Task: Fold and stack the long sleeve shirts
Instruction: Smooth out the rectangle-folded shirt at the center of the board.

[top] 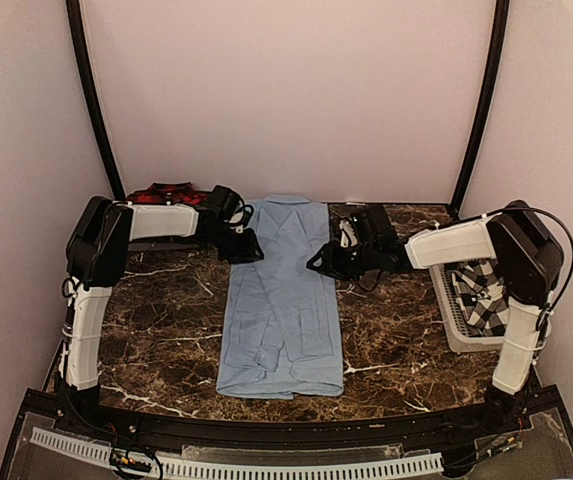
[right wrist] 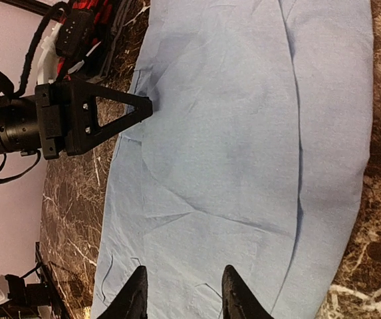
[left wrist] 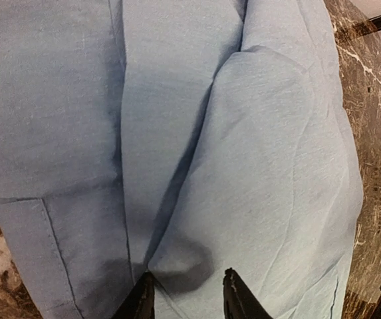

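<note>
Light blue shirt lies flat in the middle of the surface. Collar points at the far edge, hem sits close to the near edge. Both sides are folded in, so it's one long narrow strip. The folded-in layers overlap down the centre line.

Left end effector is at the shirt's left edge, in the far half near the collar end. In the right wrist view its tip touches that edge of the cloth. Left wrist view: fingers apart, low on the fabric, with a soft bulge of blue cloth and a shadow between them. Released, no clamp on the cloth that I can see.

Right end effector is opposite, at the shirt's right edge, also in the far half. The two face each other across the strip. Right wrist view: fingers spread, blue cloth lying flat between them, nothing pinched. Released too.

Red-and-black plaid shirt is folded at the far left corner, behind the left arm and apart from the blue one.

Black-and-white checked shirt sits crumpled in the white basket at the right edge, under the right arm's elbow.

All three shirts lie apart, none stacked on another. Only the blue one lies spread out.
</note>
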